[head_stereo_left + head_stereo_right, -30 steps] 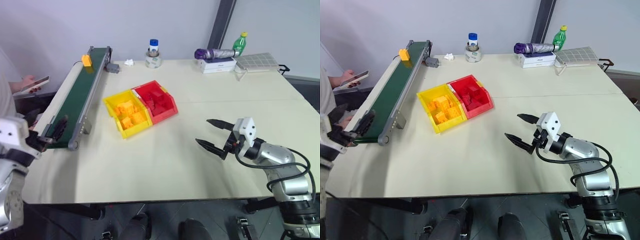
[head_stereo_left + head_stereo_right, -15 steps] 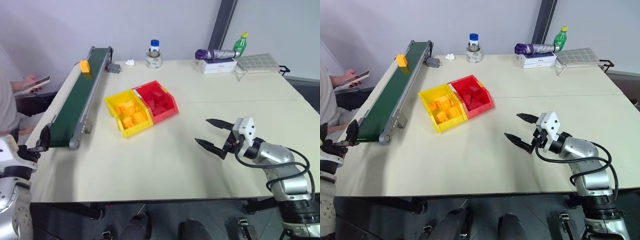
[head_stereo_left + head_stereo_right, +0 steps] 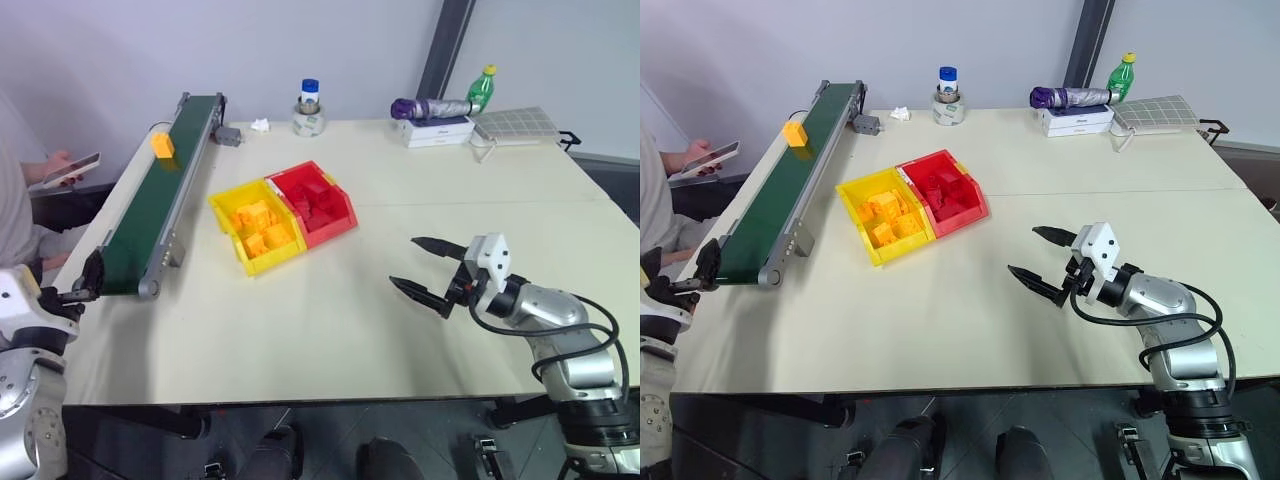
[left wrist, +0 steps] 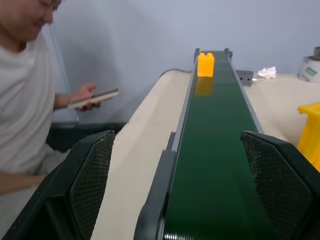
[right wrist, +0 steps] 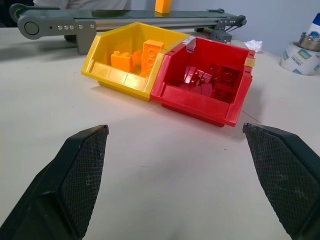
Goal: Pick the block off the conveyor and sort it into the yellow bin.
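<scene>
The yellow-orange block (image 3: 161, 144) is seen upright on the dark green belt of the conveyor (image 3: 150, 205), toward its far end. The left tool (image 3: 700, 274) is held spread wide and empty at the conveyor's near end. The right tool (image 3: 428, 268) is released, empty, above the surface (image 3: 330, 320), apart from the yellow bin (image 3: 256, 229).

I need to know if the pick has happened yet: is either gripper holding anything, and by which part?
Nothing is held. The left gripper is open at the conveyor's near end; the block sits far up the belt. The right gripper is open over the table.
</scene>
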